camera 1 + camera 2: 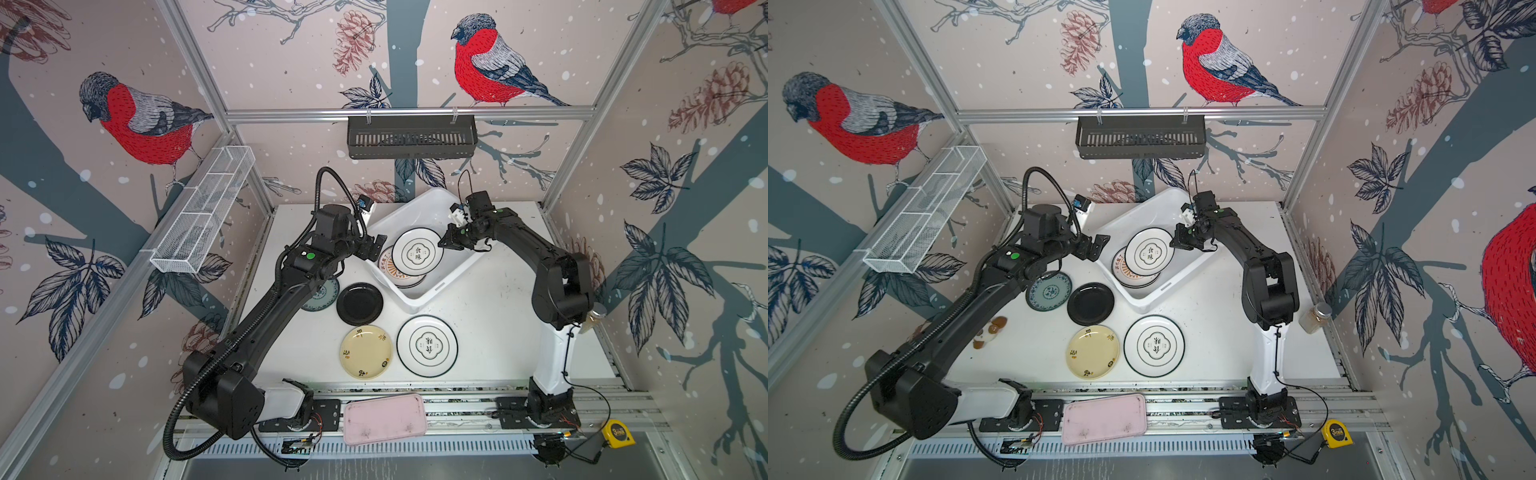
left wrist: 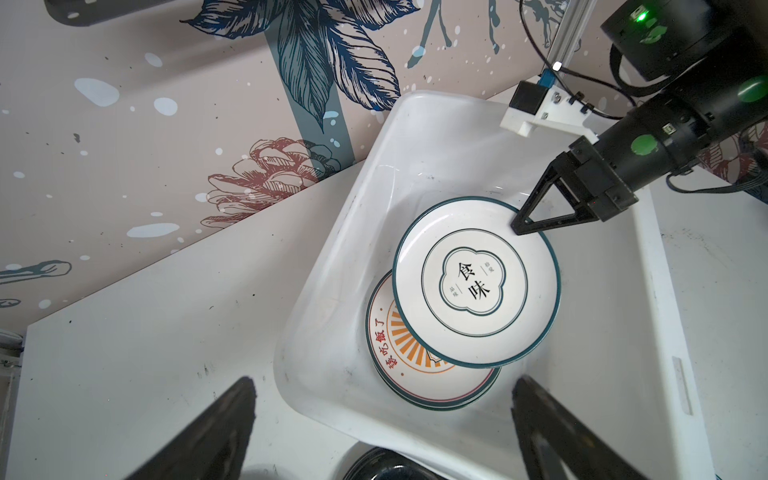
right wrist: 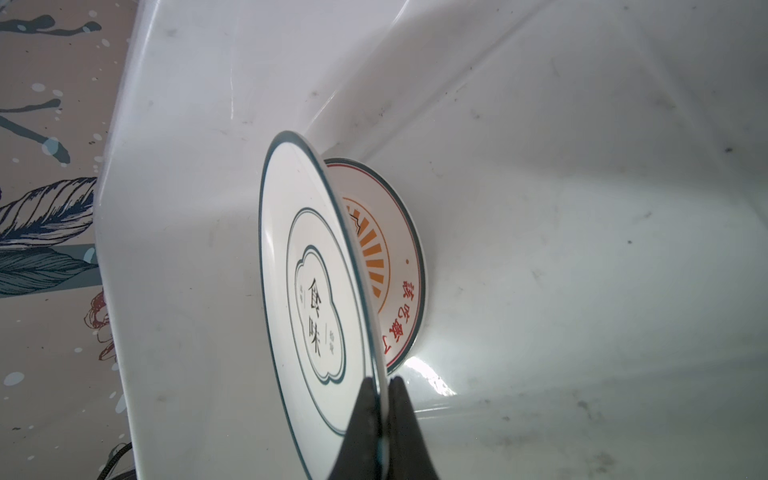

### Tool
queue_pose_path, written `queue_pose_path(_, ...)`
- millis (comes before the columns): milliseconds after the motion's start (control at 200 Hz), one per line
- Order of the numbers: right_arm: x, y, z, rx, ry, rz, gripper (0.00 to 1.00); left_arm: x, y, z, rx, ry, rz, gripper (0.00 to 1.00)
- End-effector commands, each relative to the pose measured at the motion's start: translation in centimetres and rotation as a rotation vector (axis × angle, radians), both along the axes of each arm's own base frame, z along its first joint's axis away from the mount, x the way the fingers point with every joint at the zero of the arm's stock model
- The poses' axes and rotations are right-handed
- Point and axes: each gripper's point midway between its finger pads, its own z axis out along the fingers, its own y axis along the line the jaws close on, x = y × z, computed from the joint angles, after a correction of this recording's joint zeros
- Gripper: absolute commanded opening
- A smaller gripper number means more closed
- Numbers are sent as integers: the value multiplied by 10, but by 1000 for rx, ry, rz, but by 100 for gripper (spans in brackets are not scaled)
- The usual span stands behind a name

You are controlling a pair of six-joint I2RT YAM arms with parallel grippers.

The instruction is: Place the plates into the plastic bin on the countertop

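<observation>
One emblem plate hangs over the sunburst plate in the bin, rim pinched by the right pincer. Left pincer gapes empty nearby.

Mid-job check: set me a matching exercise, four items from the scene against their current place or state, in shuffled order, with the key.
Column A
1. black plate
2. sunburst plate
3. right gripper
4. left gripper

Column B
a. open, holding nothing
b. shut on the rim of the tilted emblem plate
c. flat on the countertop, outside the bin
d. in the bin, partly under the emblem plate

Pairs: 1-c, 2-d, 3-b, 4-a
</observation>
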Motion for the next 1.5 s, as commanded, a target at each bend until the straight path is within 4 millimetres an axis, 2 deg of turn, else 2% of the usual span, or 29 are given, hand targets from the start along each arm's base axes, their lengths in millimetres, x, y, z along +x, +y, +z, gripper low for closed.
queue_pose_path(0, 3, 10, 2, 37, -18, 43, 2, 4, -3, 11, -24, -31, -7, 95)
queue_pose_path(590, 13, 24, -31, 67, 47, 96, 5, 12, -4, 9, -26, -29, 11, 96)
queue_pose_path(1186, 14, 27, -52, 70, 88, 124, 9, 17, -6, 5, -24, -22, 14, 96)
queue_pose_path(1496, 16, 28, -60, 72, 96, 119, 15, 17, -6, 1, -24, -11, 16, 96)
